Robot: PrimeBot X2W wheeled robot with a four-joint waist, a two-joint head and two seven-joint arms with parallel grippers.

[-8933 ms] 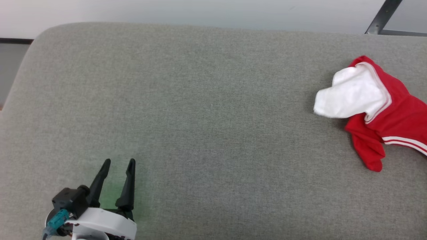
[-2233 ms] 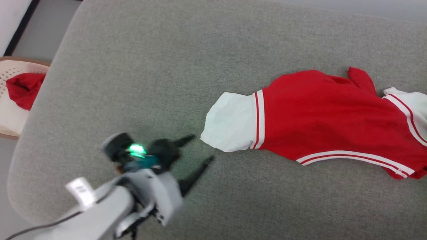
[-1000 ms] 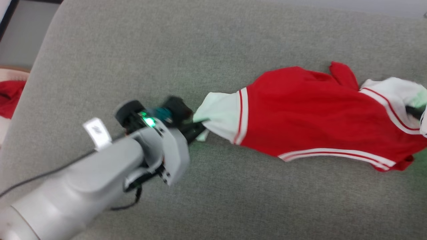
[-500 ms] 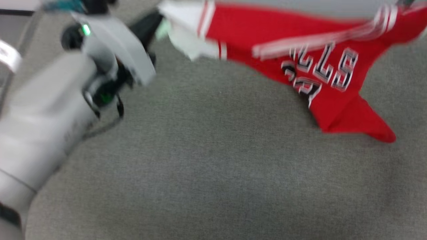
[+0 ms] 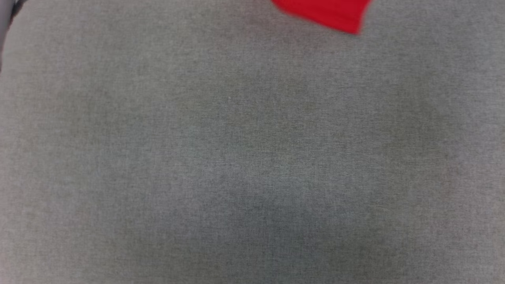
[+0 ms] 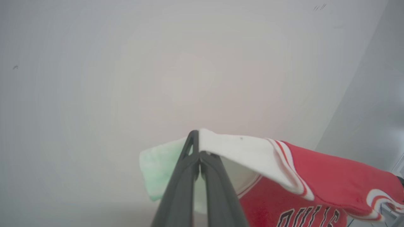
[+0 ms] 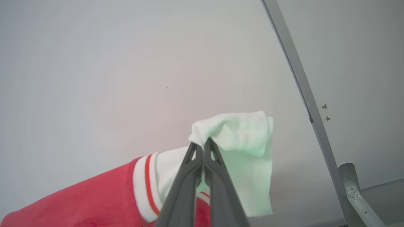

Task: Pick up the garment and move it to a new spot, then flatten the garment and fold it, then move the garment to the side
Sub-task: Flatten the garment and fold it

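The garment (image 6: 318, 176) is red with white end panels and striped trim, and it hangs in the air between my two grippers. My left gripper (image 6: 199, 138) is shut on one white end panel. At the other end, my right gripper (image 7: 202, 146) is shut on the second white panel (image 7: 240, 138). Black lettering shows on the red cloth in the left wrist view. In the head view a single red corner of the garment (image 5: 327, 14) dangles at the top edge, above the grey cushion (image 5: 252, 157).
The grey fabric cushion spreads across the head view. A pale wall (image 6: 157, 63) rises behind the garment in both wrist views. A grey metal post (image 7: 303, 82) with a bracket (image 7: 353, 186) stands at the right of the right wrist view.
Both grippers have lifted the garment off the cushion. The head camera has tilted down, so the arms and most of the garment have left its top edge.
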